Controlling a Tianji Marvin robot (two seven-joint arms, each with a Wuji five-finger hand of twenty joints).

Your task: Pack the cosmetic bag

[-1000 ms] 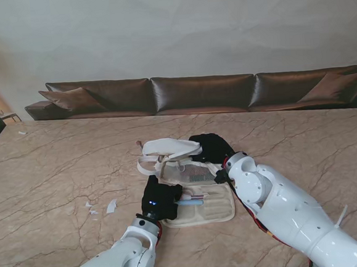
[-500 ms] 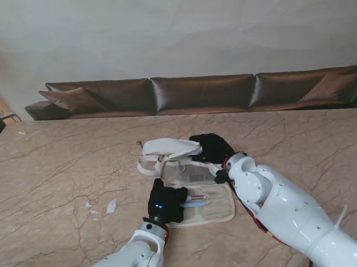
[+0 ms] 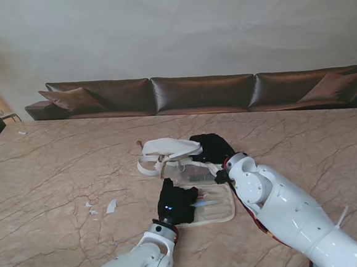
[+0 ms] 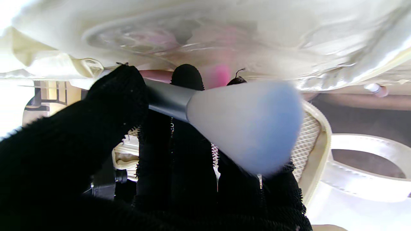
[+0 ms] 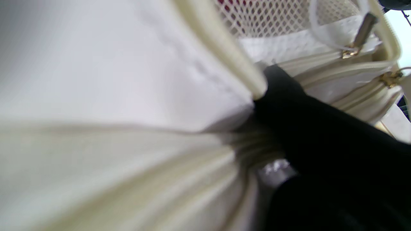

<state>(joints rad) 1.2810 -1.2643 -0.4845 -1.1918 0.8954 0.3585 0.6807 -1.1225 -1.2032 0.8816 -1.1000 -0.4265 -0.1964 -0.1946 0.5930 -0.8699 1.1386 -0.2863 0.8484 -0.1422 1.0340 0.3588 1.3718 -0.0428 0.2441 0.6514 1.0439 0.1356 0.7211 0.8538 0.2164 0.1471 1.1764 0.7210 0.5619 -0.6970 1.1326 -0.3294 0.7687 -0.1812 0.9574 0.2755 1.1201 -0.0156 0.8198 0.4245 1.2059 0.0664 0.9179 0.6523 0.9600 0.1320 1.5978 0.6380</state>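
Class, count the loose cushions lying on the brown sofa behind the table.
2: one cushion at the sofa's left end, another cushion at its right end. More may lie beyond the picture's edges.

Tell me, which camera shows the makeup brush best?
The left wrist view: the makeup brush fills it, pinched in the left hand. From the stand it's a small sliver over the cosmetics bag. The right wrist view misses it.

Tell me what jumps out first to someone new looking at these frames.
First, the cream cosmetics bag lying open mid-table, with both black-gloved hands on it. The left hand holds a makeup brush, pale blue head and grey ferrule, over the bag's nearer flap, and the right hand grips the bag's farther edge. Behind the marble table runs a long brown sofa.
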